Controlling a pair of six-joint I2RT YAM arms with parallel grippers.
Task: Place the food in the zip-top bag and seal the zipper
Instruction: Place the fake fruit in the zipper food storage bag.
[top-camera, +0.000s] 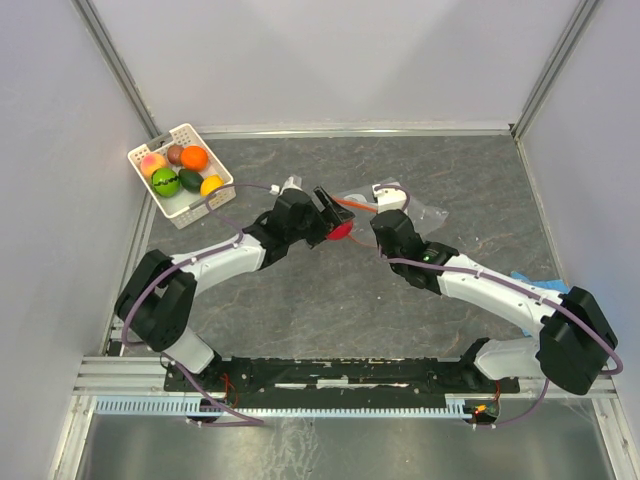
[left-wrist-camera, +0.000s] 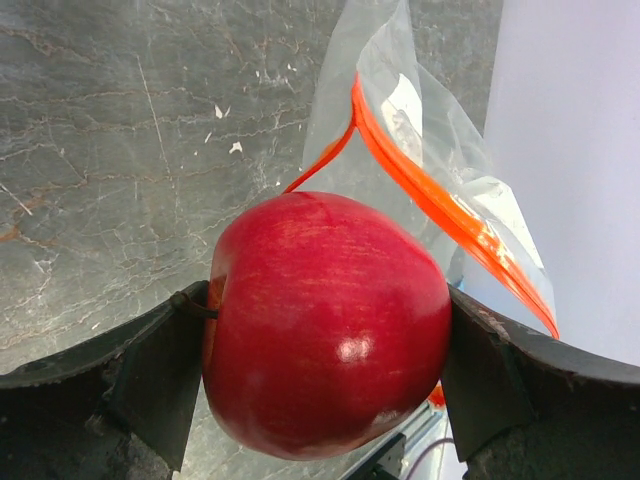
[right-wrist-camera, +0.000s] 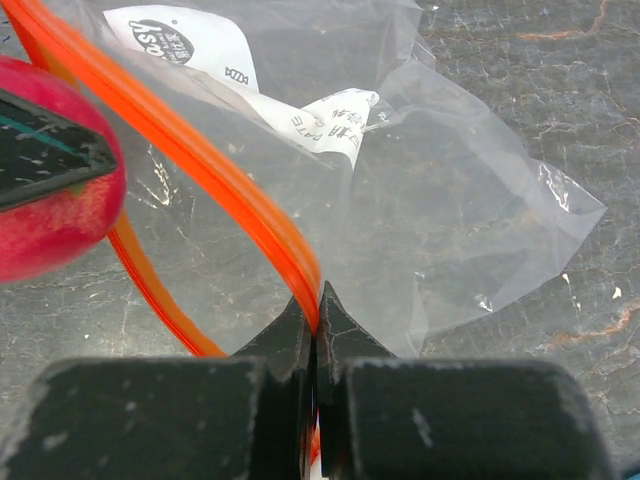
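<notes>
Your left gripper (left-wrist-camera: 325, 335) is clamped on a red apple (left-wrist-camera: 330, 290), fingers spread around it, just beside the open mouth of the zip-top bag (right-wrist-camera: 450, 200). Your right gripper (right-wrist-camera: 318, 312) has its fingers pressed together on the orange zipper (right-wrist-camera: 230, 190). The remaining toy fruits (top-camera: 185, 165) lie in the white basket (top-camera: 196, 213), far left.
</notes>
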